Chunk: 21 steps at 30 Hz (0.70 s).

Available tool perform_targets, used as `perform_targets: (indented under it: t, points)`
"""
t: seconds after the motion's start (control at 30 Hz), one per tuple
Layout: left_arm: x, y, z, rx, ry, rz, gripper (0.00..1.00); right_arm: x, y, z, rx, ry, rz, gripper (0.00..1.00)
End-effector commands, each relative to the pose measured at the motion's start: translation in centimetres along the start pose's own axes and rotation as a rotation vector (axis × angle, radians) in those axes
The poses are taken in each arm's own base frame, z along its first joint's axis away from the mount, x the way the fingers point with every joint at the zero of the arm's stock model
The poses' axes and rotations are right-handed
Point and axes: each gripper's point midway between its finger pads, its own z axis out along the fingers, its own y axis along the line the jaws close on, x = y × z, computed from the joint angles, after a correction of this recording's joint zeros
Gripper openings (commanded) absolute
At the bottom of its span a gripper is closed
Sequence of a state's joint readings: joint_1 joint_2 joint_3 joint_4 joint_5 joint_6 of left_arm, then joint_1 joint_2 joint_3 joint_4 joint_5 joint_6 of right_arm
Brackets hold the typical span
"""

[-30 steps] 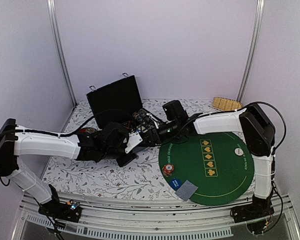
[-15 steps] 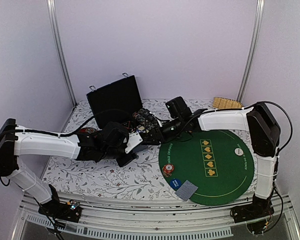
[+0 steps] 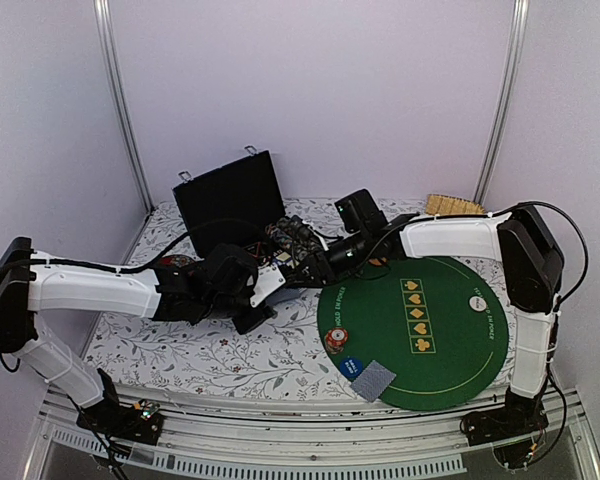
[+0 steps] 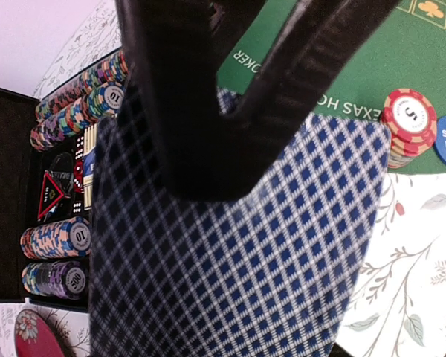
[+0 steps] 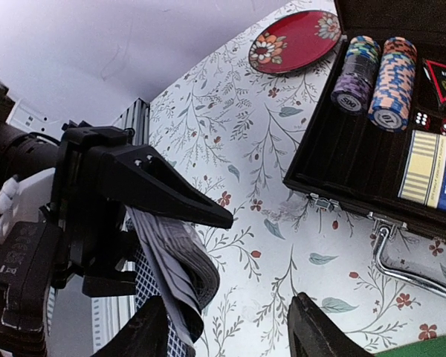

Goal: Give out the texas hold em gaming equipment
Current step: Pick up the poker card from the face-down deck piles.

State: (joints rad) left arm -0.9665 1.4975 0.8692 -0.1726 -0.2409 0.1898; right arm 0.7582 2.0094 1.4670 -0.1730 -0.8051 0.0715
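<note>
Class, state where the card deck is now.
Left wrist view: the card deck is clamped in the left gripper, over the floral cloth between the black case and green mat.

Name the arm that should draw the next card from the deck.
Right. The left gripper is clamped on the card deck, so it is busy. The right gripper is open, empty and facing the deck, on the green mat's side.

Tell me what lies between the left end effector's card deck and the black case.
Only bare floral tablecloth separates deck and case, per the right wrist view.
</note>
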Motion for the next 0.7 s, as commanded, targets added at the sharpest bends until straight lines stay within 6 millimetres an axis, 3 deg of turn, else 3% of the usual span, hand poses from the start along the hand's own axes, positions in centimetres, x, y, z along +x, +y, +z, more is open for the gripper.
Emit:
perform_targets:
  t: [0.0, 0.1, 0.5, 0.67]
  points:
    - [-1.1, 0.4, -0.1, -0.003, -0.028, -0.008, 0.49, -2.1, 1.9, -0.4, -0.053, -0.035, -0.036, 0.5]
    - [-1.0, 0.4, -0.1, -0.003, -0.025, -0.008, 0.49, -1.9, 1.3, -0.6, -0.004, -0.03, -0.024, 0.4]
    - [-0.9, 0.4, -0.1, -0.004, -0.024, -0.006, 0.49, -1.7, 1.1, -2.5, 0.068, -0.02, -0.027, 0.31]
    - [-0.8, 0.4, -0.1, -0.006, -0.023, -0.006, 0.49, -1.6, 1.2, -2.8, 0.072, -0.012, -0.024, 0.2]
